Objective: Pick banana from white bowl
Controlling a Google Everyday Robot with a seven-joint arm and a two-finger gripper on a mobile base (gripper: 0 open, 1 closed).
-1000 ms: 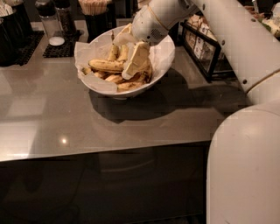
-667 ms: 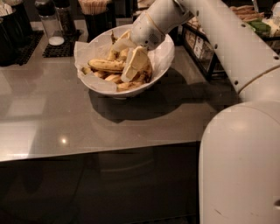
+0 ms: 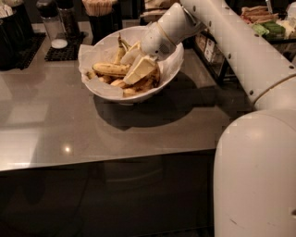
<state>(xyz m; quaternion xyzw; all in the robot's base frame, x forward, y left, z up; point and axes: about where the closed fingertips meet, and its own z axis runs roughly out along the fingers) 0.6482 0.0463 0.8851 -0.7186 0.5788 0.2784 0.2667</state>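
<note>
The white bowl with a crinkled paper liner stands on the grey counter, left of centre in the camera view. Several bananas lie in it. The longest, a speckled yellow banana, lies across the bowl's left half. Shorter, browner bananas lie at the front. My gripper reaches down from the upper right into the bowl, right beside the long banana's right end and over the brown ones. It hides part of the pile.
A black mat with glass shakers and a dark cup of sticks stand behind the bowl. A black wire basket is at the right. My arm and body fill the right side. The counter's front edge runs below.
The gripper has moved lower into the bowl. My arm's upper part has shifted slightly. The bananas have not visibly moved.
</note>
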